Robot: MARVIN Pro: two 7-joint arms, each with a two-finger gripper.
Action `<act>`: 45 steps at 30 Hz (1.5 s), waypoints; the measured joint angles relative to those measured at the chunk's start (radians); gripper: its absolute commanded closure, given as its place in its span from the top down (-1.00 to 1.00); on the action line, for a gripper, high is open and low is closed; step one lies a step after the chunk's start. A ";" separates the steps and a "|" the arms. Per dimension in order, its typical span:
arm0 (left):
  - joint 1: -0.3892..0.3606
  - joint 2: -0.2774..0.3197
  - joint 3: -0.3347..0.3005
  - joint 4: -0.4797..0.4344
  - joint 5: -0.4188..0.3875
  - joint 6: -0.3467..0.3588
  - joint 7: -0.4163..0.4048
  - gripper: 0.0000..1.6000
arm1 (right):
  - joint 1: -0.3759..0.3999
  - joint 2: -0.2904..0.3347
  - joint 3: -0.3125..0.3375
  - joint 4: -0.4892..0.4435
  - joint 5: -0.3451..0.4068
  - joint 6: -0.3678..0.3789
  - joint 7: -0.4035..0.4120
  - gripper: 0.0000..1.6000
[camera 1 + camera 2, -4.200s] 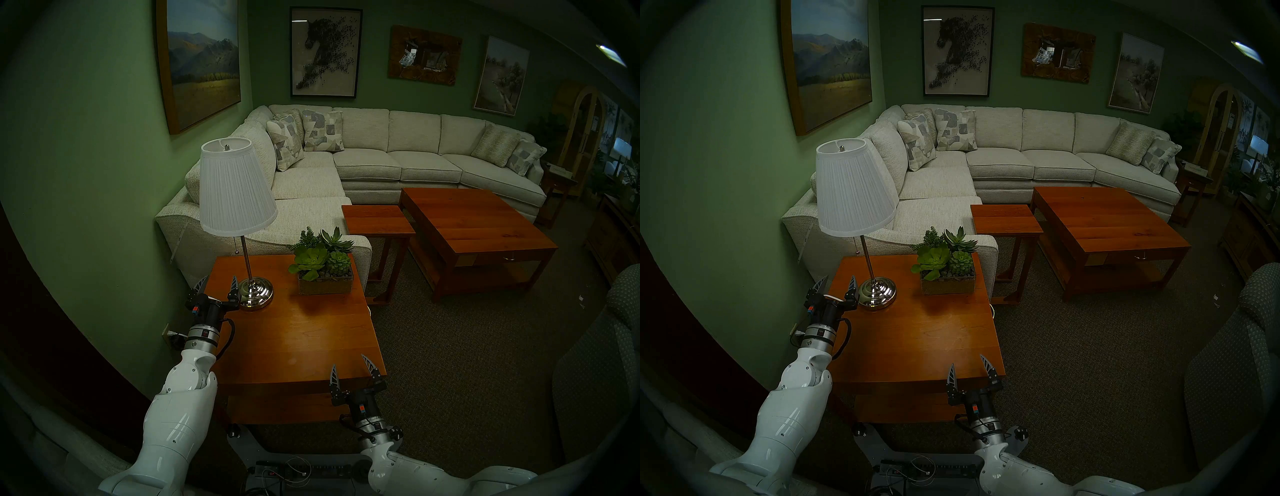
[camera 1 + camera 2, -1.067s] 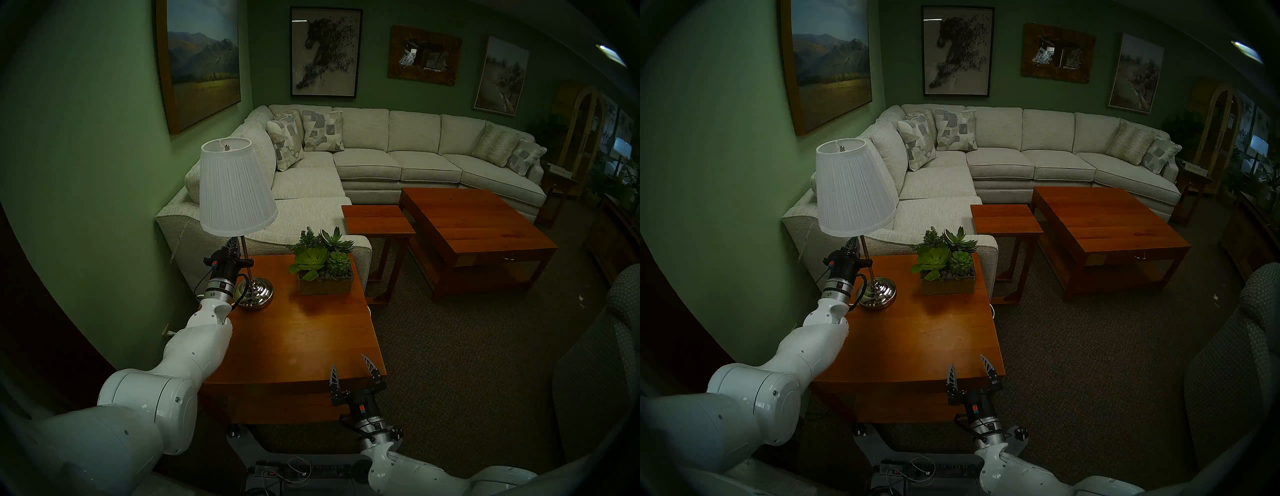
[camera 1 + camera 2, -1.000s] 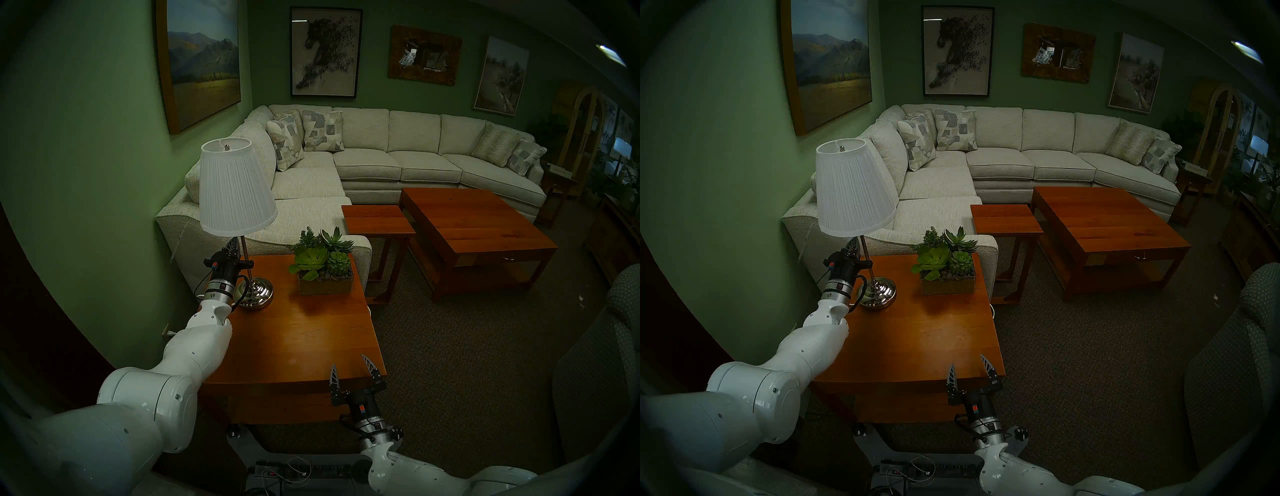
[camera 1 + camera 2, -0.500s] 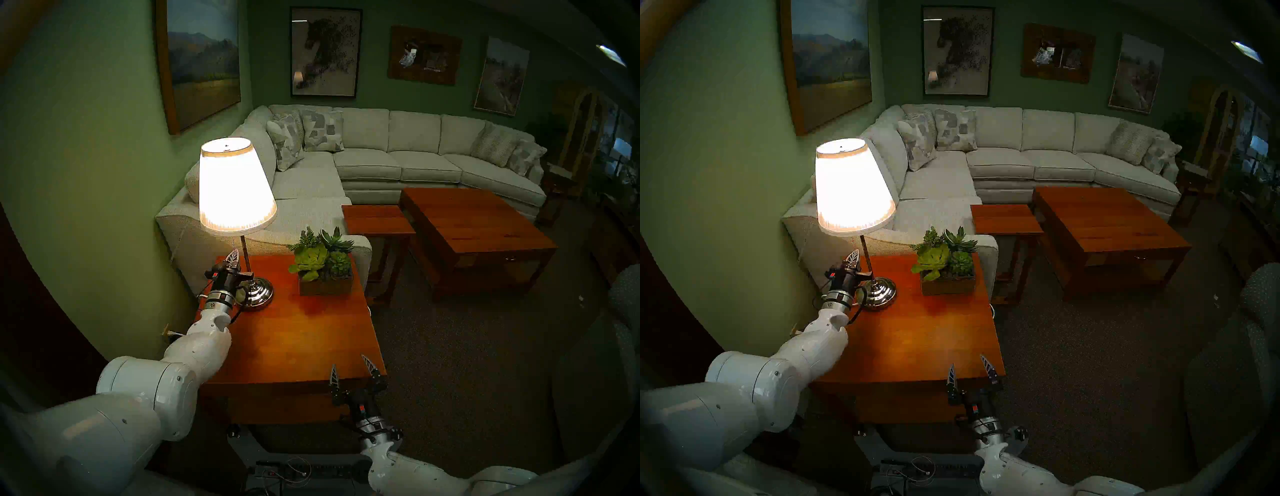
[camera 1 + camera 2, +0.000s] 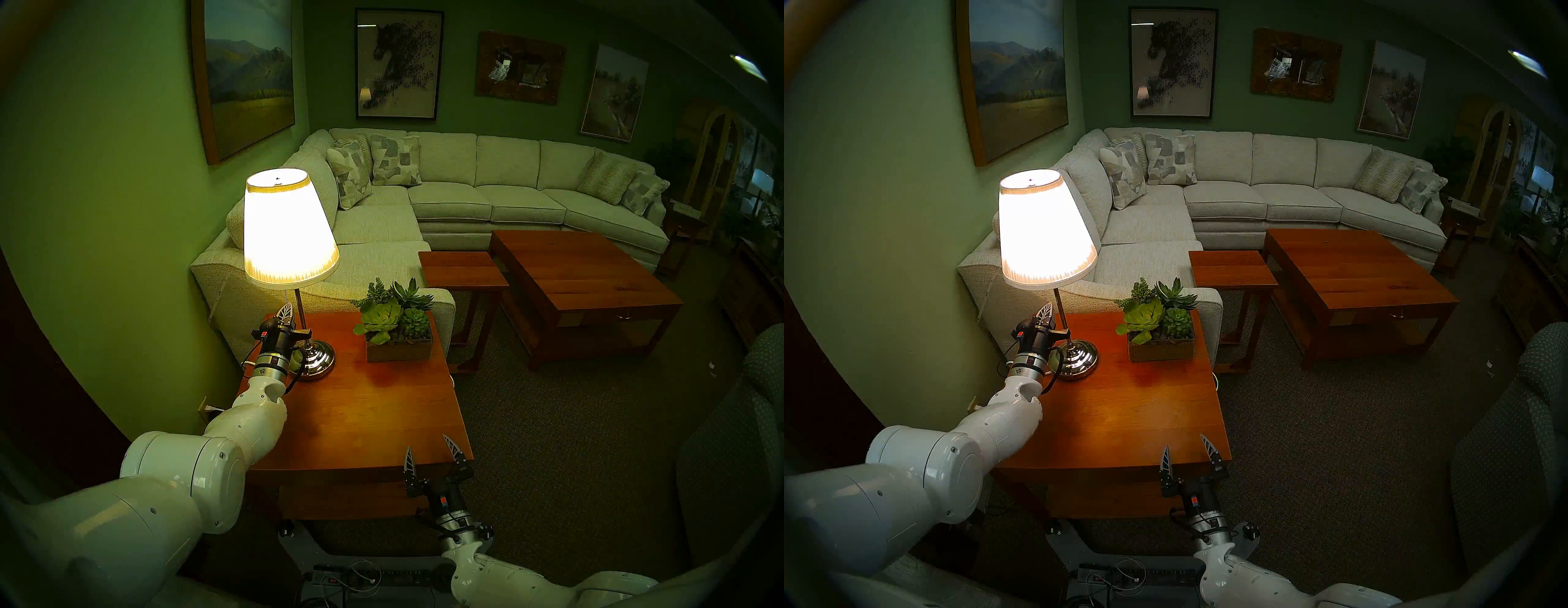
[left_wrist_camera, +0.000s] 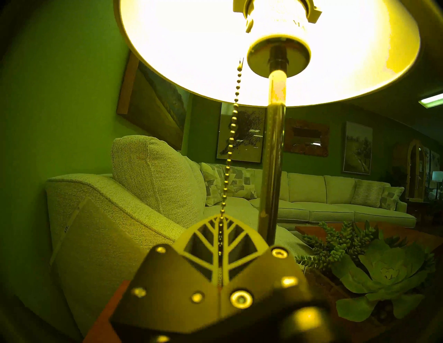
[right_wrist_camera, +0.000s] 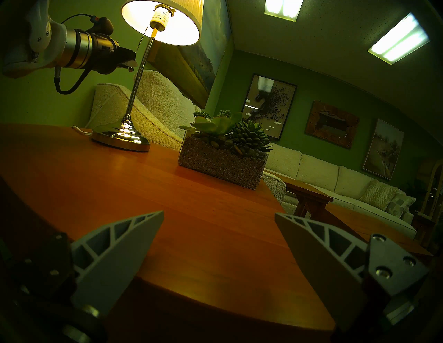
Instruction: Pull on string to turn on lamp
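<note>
The lamp's pleated shade (image 5: pixel 290 233) glows lit above its chrome pole (image 5: pixel 302 314) and round base (image 5: pixel 316 358) at the side table's far left corner. The thin beaded string (image 6: pixel 231 153) hangs from under the shade and runs taut down between my left gripper's (image 5: pixel 285 312) closed fingertips. That gripper is shut on the string just left of the pole, below the shade. In the right wrist view the string's small knob (image 7: pixel 130 69) hangs under the left gripper. My right gripper (image 5: pixel 427 445) is open and empty at the table's near right edge.
A glass planter of succulents (image 5: pixel 396 335) stands right of the lamp on the wooden side table (image 5: pixel 360 416). A pale sectional sofa (image 5: pixel 382 237) is behind it, with a small wooden table (image 5: pixel 462 267) and a coffee table (image 5: pixel 581 276) to the right. The green wall is close on the left.
The lamp has gone from dark to lit. My left gripper, shut on the string, has moved down from just under the shade. The right arm has not moved.
</note>
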State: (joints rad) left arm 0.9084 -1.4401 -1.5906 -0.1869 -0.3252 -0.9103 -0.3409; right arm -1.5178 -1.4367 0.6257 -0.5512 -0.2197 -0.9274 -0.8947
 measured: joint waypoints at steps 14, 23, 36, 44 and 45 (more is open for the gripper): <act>-0.004 0.004 -0.013 -0.035 -0.012 -0.025 -0.026 -0.95 | 0.000 0.000 0.000 0.000 0.000 0.000 0.000 1.00; 0.002 0.002 -0.024 -0.061 -0.023 -0.030 -0.046 0.15 | 0.000 0.000 0.000 0.000 0.000 0.000 0.000 1.00; 0.078 0.001 -0.038 -0.156 -0.034 -0.030 -0.057 0.32 | 0.000 0.000 0.000 0.000 0.000 0.000 0.000 1.00; 0.155 0.001 -0.048 -0.244 -0.042 -0.027 -0.060 0.25 | 0.000 0.000 0.000 0.000 0.000 0.000 0.000 1.00; 0.167 0.001 -0.050 -0.258 -0.044 -0.028 -0.062 0.26 | 0.000 0.000 0.000 0.000 0.000 0.000 0.000 1.00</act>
State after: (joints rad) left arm 1.0752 -1.4393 -1.6408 -0.4450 -0.3689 -0.9378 -0.4025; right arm -1.5178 -1.4367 0.6256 -0.5512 -0.2197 -0.9274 -0.8947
